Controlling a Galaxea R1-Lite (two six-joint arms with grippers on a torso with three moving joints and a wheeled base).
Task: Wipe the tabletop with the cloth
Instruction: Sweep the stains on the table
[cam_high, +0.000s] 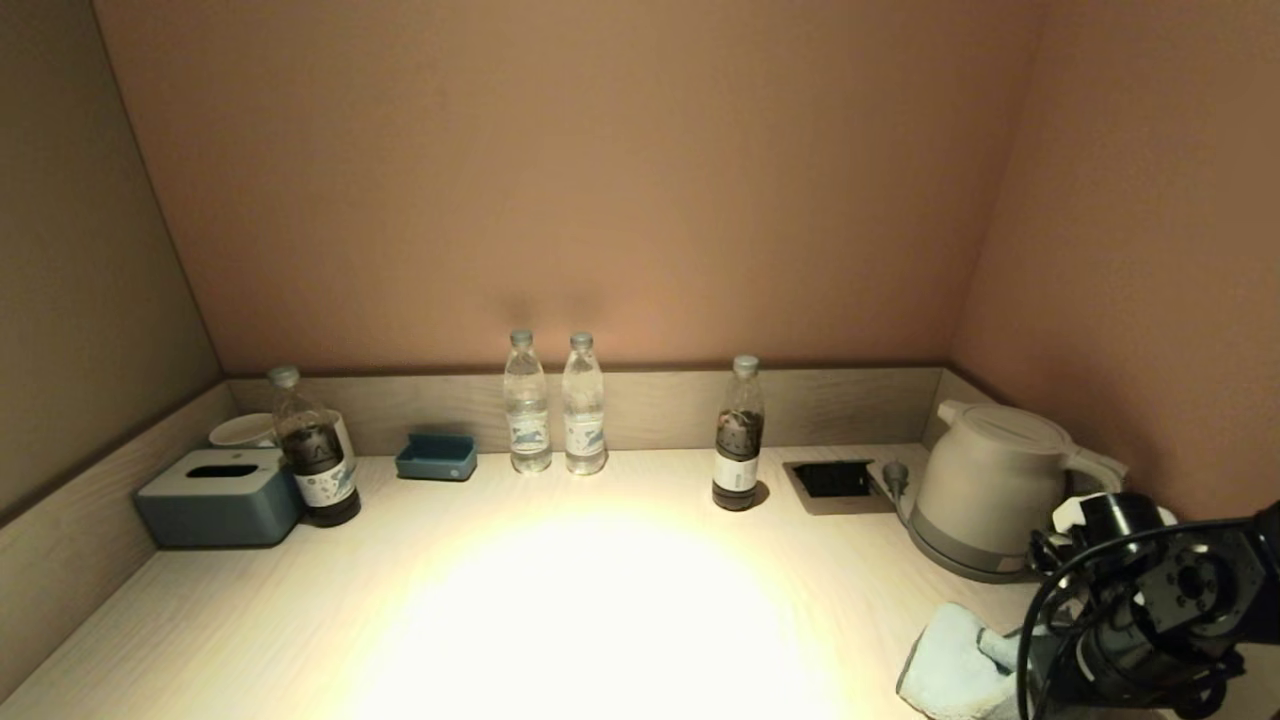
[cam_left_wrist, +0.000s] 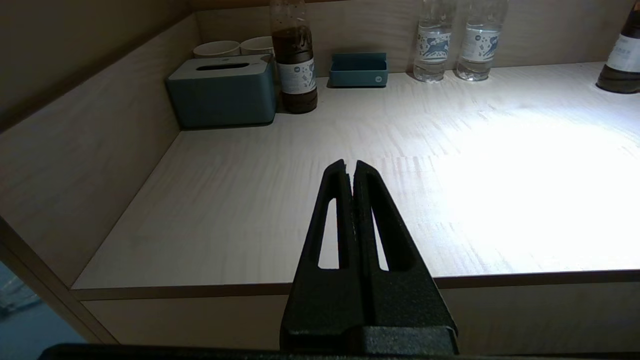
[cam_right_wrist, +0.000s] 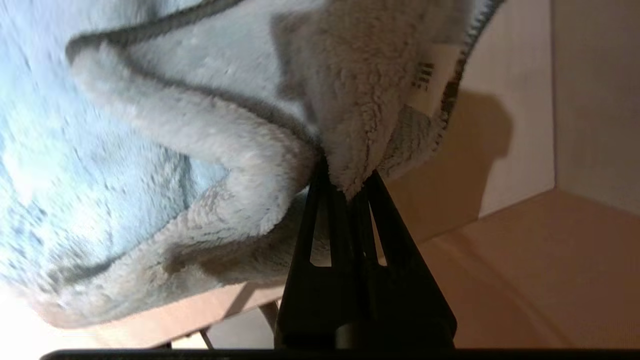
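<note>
Right tool (cam_right_wrist: 350, 192) clamped on cloth (cam_high: 950, 665) fold, near right of worktop (cam_high: 600, 600). Soft, light, floppy: you press flat. Left tool (cam_left_wrist: 351, 170) closed, empty.

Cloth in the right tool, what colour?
Pale blue cloth with a darker stitched edge, shown best in the right wrist view.

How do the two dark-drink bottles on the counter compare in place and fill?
The left dark bottle stands close beside the tissue box; the middle dark bottle stands alone, next to the black recess. The two look about equally full and alike in shape. Both stand upright, capped, with pale labels.
</note>
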